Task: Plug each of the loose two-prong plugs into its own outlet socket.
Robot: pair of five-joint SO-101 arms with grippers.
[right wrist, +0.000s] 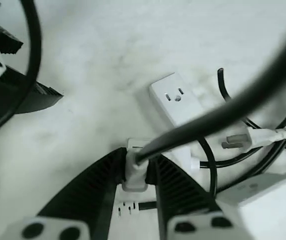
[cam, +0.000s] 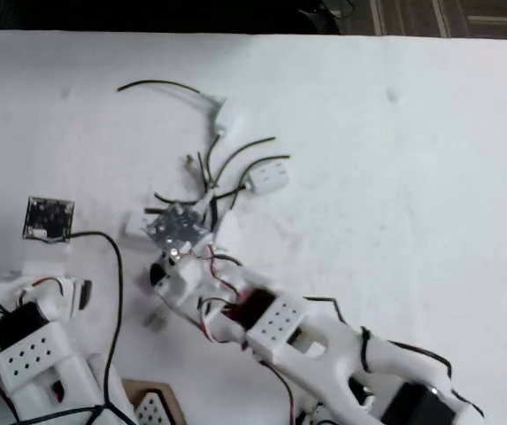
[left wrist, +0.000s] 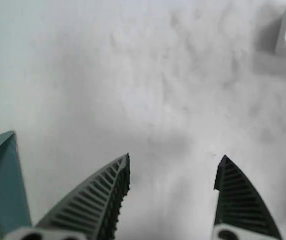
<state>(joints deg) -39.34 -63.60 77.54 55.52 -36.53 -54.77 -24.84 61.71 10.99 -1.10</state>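
The plug (right wrist: pixel 134 181) is pinched by the right gripper (right wrist: pixel 137 159) (left gripper (left wrist: pixel 175 165) spread wide). It could be pulled crooked by its cord (right wrist: pixel 222 112).

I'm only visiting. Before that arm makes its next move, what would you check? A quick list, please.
1. Right pincer shut on a white plug: ok.
2. Plug's prongs lined up with a socket: cannot tell, they are hidden.
3. Outlet socket slots uncovered: ok.
4. Cords out of the way: not ok, black cords loop beside the socket.
5. Left pincer open over bare table: ok.
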